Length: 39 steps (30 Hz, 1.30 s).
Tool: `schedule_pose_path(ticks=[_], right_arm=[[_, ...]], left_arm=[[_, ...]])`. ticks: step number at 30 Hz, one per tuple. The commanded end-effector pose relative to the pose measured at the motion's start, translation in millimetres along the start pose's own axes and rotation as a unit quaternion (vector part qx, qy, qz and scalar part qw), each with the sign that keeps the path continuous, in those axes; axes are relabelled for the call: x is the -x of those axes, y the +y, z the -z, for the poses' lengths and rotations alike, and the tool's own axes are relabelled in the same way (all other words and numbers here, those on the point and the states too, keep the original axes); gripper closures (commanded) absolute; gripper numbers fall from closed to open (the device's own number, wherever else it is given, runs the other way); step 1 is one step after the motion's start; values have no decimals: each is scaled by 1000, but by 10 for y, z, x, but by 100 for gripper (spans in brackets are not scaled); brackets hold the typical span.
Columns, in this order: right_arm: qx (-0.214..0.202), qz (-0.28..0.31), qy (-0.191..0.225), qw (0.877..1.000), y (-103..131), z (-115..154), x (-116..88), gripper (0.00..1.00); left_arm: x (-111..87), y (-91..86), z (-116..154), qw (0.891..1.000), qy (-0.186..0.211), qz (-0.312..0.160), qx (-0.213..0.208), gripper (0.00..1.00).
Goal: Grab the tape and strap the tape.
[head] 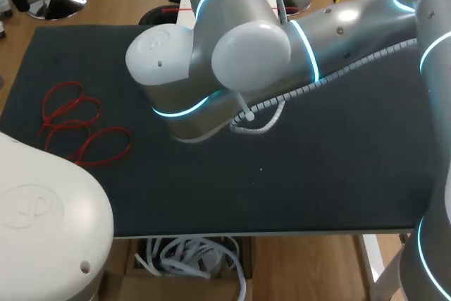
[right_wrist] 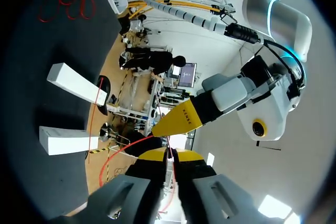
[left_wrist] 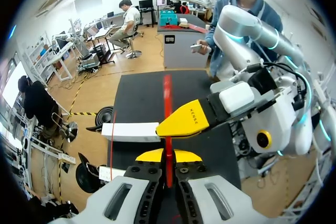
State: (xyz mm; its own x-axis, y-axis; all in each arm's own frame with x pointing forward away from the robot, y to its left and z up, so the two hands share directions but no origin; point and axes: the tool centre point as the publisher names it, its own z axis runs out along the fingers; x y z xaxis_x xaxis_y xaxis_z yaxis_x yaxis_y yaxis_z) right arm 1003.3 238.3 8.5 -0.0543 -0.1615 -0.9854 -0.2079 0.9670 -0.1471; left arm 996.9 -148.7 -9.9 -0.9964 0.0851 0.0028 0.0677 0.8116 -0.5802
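L gripper [left_wrist: 168, 156]: yellow tips pinched tight on the red tape [left_wrist: 167, 98], which runs straight out ahead of it over the dark table [left_wrist: 136, 98]. R gripper [right_wrist: 168, 154]: tips also pressed together, w/ a thin red line of the same tape caught between them. The two grippers sit v. close, nearly tip to tip. In each wrist view we see one yellow finger [left_wrist: 184, 121] of the other arm's gripper angled in just ahead of our own tips, right at the tape.

Just beside the L gripper, a white block [left_wrist: 131, 131] lies on the table. The R wrist view shows two such blocks, apart from each other, w/ a thin red strand by them.

Further out, in the head view, R arm [head: 338, 33] reaches past the middle and covers both grippers; L arm [head: 42, 223] comes in at the near left corner. Spare red tapes [head: 77, 125] lie looped in a loose pile on the table's left part, well apart from the grippers.
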Motion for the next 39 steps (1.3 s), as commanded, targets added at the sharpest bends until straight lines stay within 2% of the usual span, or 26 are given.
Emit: schedule_pose_path(ticks=[1,6,8,12,14,17,18,20,22,23,29,35,39], right_arm=[[-2,0,5,1000,-30,95,49,65],[-7,-8,7,1000,-90,251,130,64],[-9,-7,4,1000,-141,331,187,67],[-21,-10,-3,1000,-317,471,303,75],[-29,-16,-4,999,-445,524,361,74],[-40,-20,-8,999,-671,587,443,67],[-45,-24,-9,999,-751,603,468,58],[-46,-25,-9,999,-920,625,497,51],[-45,-37,-9,998,-1099,640,520,4],[-40,-41,-8,998,-1189,646,529,0],[-51,-41,-11,998,-1723,687,559,0],[-90,-44,-6,995,-2264,676,512,0],[-98,-37,-1,994,-2403,602,455,0]], left_arm=[[-4,-7,3,1000,0,1,2,100],[-4,-7,3,1000,0,1,2,100],[-4,-7,3,1000,0,1,2,100],[-4,-7,3,1000,0,1,2,100],[-4,-7,3,1000,0,1,2,100],[-4,-7,3,1000,0,1,2,100],[-4,-7,3,1000,0,1,2,100],[-4,-7,3,1000,0,1,2,100],[-4,-7,3,1000,0,1,2,100],[-4,-7,3,1000,0,1,2,100],[-4,-7,3,1000,0,1,2,100],[-4,-7,3,1000,0,1,2,100],[-4,-7,3,1000,0,1,2,100]])
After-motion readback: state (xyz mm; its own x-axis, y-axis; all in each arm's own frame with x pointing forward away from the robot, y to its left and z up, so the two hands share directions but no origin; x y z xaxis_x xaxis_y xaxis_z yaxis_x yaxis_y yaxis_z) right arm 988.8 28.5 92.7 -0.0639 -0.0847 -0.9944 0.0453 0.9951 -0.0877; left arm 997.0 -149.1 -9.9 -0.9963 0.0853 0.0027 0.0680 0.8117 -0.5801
